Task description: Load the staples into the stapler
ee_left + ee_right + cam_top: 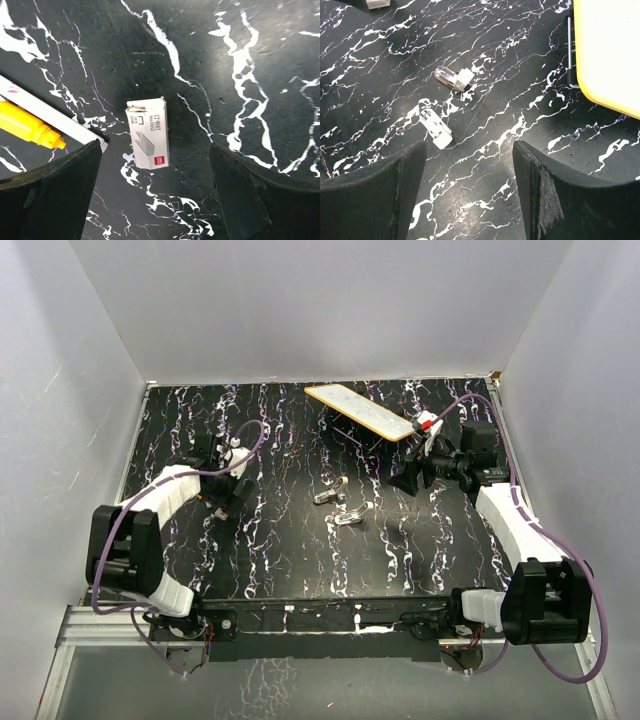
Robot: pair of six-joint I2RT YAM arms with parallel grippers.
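Top external: two whitish staplers lie opened near the middle of the table (300,570), with open marble all round. The board (360,411) sits towards the far edge, near the right gripper (410,480).

Left wrist: the left gripper (155,200) is released, jaws wide and gripping nothing. The staple box (147,132) lies flat below them. The yellow pen (27,127) is cut off at the frame's left.

Right wrist: the right gripper is spread and empty. The staplers lie apart beyond its fingertips, and the board's corner is cropped.
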